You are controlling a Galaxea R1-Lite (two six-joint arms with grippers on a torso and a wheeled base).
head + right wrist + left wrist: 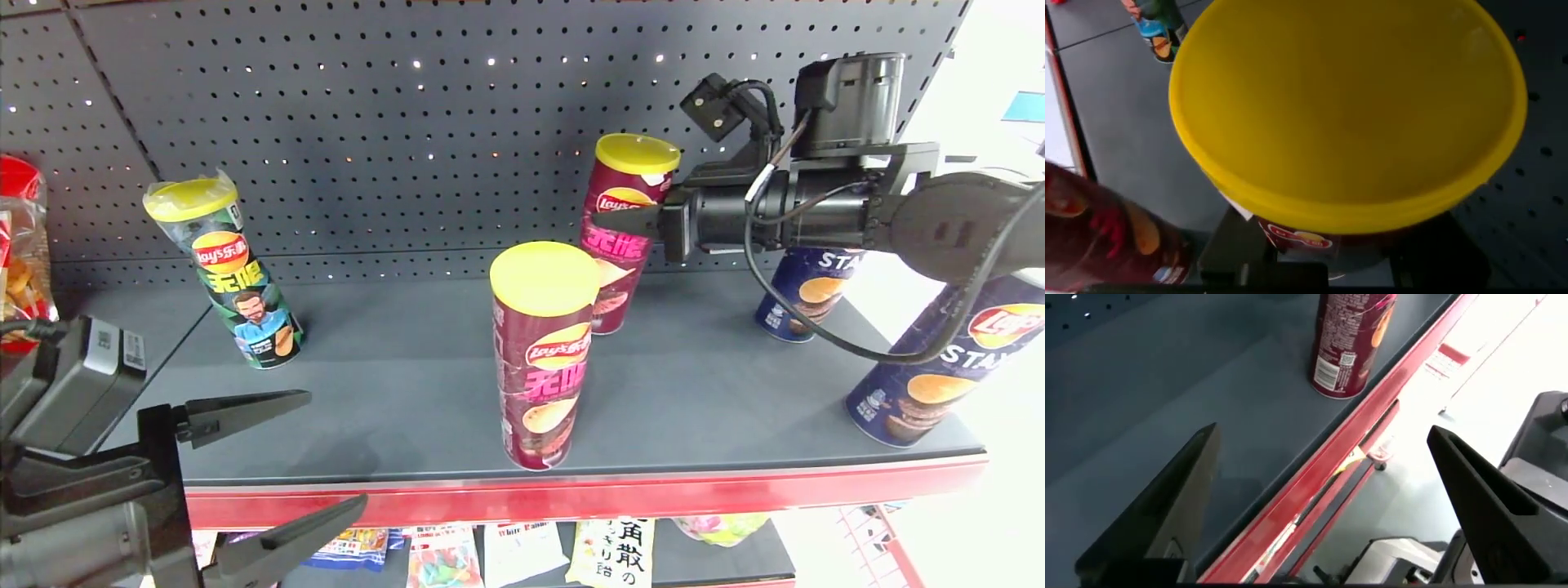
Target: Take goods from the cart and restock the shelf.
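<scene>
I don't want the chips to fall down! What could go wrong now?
The right gripper holds the back maroon can, which looks tilted; let go like that, it might topple. The front maroon can stands near the red edge of the shelf, so a bump from a falling can or the open left gripper nearby could knock it off.
</scene>
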